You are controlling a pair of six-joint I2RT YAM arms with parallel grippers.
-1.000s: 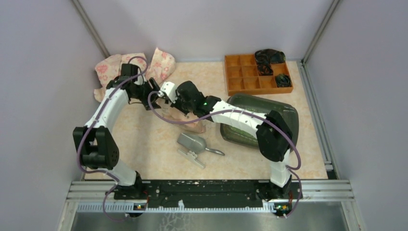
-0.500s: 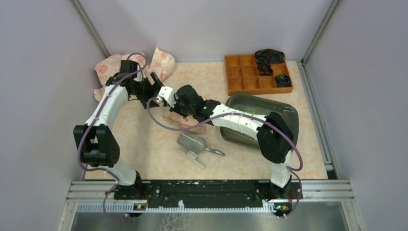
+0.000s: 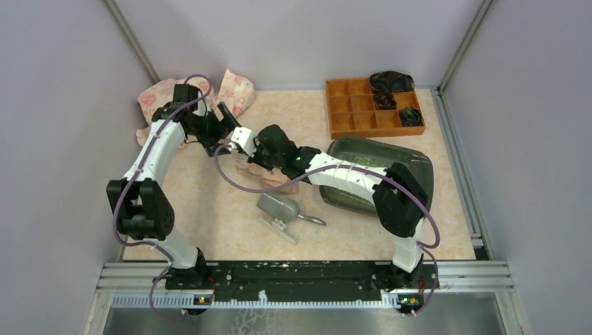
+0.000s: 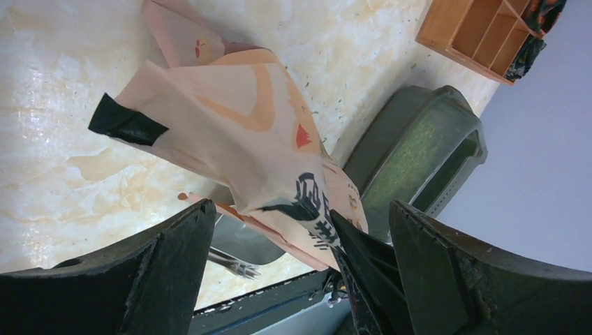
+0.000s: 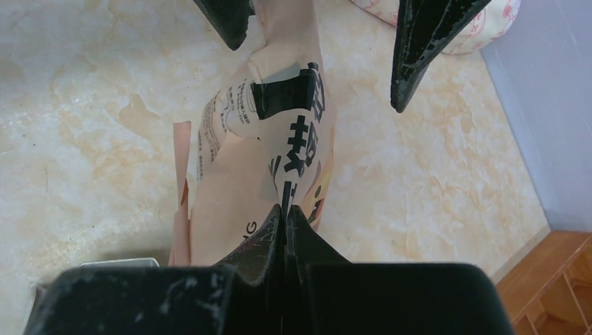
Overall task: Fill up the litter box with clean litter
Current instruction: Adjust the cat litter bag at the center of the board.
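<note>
The dark litter box (image 3: 423, 169) lies at the right, and light-green clean litter (image 4: 410, 157) covers its floor. My right gripper (image 5: 285, 209) is shut on a fold of the peach printed paper bag (image 5: 234, 185), which droops over the table centre (image 3: 269, 180). My left gripper (image 4: 300, 206) stands wide open just left of it (image 3: 227, 131). In the right wrist view its dark fingertips (image 5: 426, 35) flank the bag's far taped end without touching it. The bag (image 4: 230, 125) hangs beyond the left jaws.
A grey metal scoop (image 3: 280, 208) lies on the table just below the bag. An orange organiser tray (image 3: 356, 105) with black items sits at the back right. Floral cloth bags (image 3: 234, 89) lie in the back left corner. Walls close in on three sides.
My left gripper has opened wide, let go of the bag and drawn back slightly toward the back left. The right gripper, still holding the bag, has stayed in place.
</note>
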